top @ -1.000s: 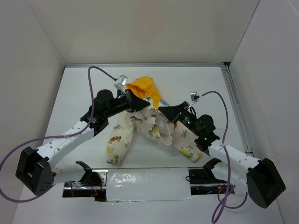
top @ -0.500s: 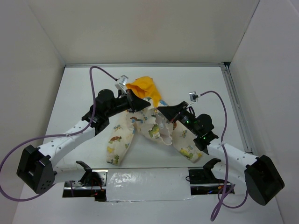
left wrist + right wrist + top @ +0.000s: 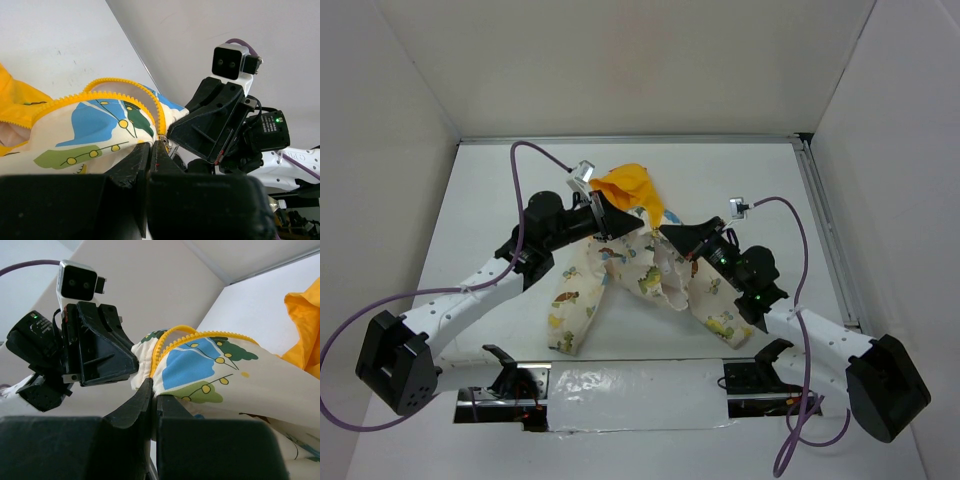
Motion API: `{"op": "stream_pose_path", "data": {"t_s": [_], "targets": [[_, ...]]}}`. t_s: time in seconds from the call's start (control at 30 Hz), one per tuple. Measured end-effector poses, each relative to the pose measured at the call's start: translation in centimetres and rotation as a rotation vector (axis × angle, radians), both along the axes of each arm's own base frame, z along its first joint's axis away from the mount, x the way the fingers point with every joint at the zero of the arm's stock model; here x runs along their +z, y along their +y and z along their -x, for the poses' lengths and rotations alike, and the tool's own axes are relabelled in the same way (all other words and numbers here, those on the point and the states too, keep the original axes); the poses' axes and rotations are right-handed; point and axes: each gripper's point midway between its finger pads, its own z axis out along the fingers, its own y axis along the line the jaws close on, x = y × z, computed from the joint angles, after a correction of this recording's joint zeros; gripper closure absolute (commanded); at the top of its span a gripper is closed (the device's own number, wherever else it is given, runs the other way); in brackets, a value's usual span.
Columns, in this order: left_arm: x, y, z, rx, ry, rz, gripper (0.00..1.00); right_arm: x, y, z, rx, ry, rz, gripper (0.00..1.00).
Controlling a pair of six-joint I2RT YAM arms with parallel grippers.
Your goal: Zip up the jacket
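Observation:
The jacket (image 3: 650, 275) lies crumpled mid-table, its yellow-orange hood (image 3: 630, 185) at the far end and its printed cream sleeves spread toward me. My left gripper (image 3: 625, 228) is shut on the jacket's front edge beside the yellow zipper teeth (image 3: 120, 82); the left wrist view shows the jaws (image 3: 151, 146) pinching cloth. My right gripper (image 3: 665, 237) faces it from close by. It is shut on the opposite front edge (image 3: 215, 365), just below its zipper teeth (image 3: 170, 340). Both edges are lifted well off the table. I cannot make out the slider.
White walls enclose the table on three sides. A metal rail (image 3: 825, 230) runs along the right edge. A taped strip (image 3: 630, 385) lies at the near edge between the arm bases. Purple cables (image 3: 525, 150) loop above both arms.
Almost nothing differs. Both grippers keep their hold on the jacket's edges; the right gripper shifted very slightly.

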Motion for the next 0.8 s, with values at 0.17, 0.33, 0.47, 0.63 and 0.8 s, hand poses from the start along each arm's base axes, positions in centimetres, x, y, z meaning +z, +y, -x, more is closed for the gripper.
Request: {"op": "stream_pose_path", "data": {"t_s": [0.17,0.33,0.47,0.63,0.8], "targets": [[0.2,-0.2,0.2,-0.016,-0.004,0.006,1.00,0.1,0.0,0.0,-0.010,0.001,-0.022,1.00],[-0.5,-0.4,0.1,-0.021,0.009,-0.002,1.00,0.1,-0.1,0.0,-0.031,-0.009,-0.027,1.00],[-1.1,-0.5,0.1,-0.031,0.029,-0.014,1.00,0.0,-0.2,-0.1,-0.041,-0.020,-0.018,1.00],[-1.5,-0.6,0.5,-0.053,0.043,-0.031,1.00,0.3,-0.2,0.1,-0.043,-0.054,0.005,1.00],[-0.5,-0.8,1.1,-0.110,0.008,-0.048,1.00,0.7,-0.4,0.5,-0.047,-0.102,0.037,1.00]]}}
